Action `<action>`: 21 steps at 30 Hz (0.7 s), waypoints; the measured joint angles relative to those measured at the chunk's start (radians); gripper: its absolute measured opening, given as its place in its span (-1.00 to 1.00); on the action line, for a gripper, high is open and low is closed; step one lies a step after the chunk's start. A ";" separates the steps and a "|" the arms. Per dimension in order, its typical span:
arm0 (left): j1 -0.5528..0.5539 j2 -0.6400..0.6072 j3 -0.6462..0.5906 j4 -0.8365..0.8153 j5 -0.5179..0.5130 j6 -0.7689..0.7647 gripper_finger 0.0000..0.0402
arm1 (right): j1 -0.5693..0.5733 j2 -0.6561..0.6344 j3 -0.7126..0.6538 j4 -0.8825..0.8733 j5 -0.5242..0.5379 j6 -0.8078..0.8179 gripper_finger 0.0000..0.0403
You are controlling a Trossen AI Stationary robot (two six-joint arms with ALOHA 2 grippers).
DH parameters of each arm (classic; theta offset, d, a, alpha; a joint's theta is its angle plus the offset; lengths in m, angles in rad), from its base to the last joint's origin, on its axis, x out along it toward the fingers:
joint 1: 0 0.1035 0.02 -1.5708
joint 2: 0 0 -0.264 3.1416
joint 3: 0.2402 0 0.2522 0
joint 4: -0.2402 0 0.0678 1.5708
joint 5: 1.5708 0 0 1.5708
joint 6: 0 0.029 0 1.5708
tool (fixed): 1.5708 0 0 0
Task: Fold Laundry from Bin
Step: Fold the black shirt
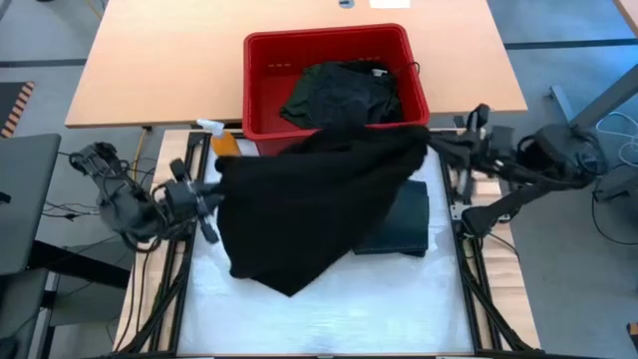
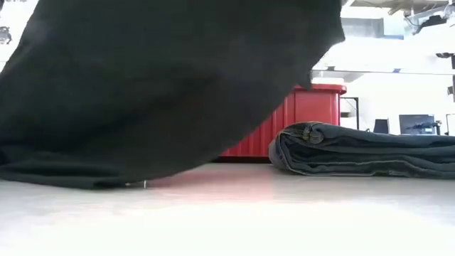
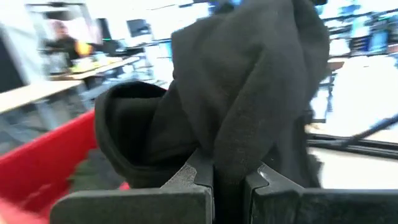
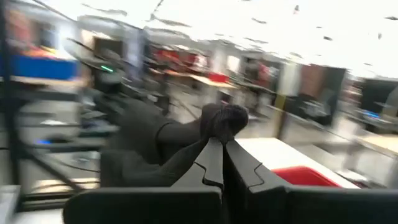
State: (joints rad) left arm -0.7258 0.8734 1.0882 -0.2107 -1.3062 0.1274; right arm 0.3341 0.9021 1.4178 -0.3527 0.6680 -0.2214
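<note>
You see a black garment, soft and matte, stretched in the air between both arms above the white work surface. The left gripper pinches the cloth's left edge; in the left wrist view its two dark fingers are clamped on a thick bunched fold. The right gripper holds the right edge near the bin's front right corner; in the right wrist view its fingers press together on a rolled knot of fabric. The cloth sags in a broad, drooping sheet whose lowest point hangs near the surface at front centre.

The bin, a red rectangular plastic tub with a thick rim and ribbed sides, sits at the far side of the work surface. A crumpled dark garment lies inside it.

A folded dark garment, flat with rounded layered edges, rests on the surface right of centre, partly under the hanging cloth.
</note>
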 joint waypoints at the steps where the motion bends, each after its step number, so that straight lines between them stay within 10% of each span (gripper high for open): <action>1: 0.009 -0.010 0.000 0.003 -0.026 0.027 -0.99 | -0.029 0.004 0.000 -0.002 0.009 0.000 -0.92; 6: 0.064 -0.070 0.013 0.134 -0.127 0.290 -1.00 | -0.208 0.059 -0.003 0.108 -0.068 -0.055 -0.92; 12: 0.089 -0.068 0.141 0.254 -0.070 0.499 -1.00 | -0.386 0.124 0.071 0.131 -0.481 -0.035 -0.92; 16: 0.030 -0.055 0.138 0.055 -0.033 0.310 -1.00 | -0.402 0.153 0.096 -0.146 -0.649 -0.005 -0.92; 21: -0.016 -0.003 0.061 -0.408 0.189 -0.279 -1.00 | -0.372 0.185 0.062 -0.549 -0.743 0.097 -0.92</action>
State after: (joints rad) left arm -0.7422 0.8707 1.1496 -0.6182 -1.1173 -0.1516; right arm -0.0382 1.0876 1.4798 -0.9017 -0.0753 -0.1240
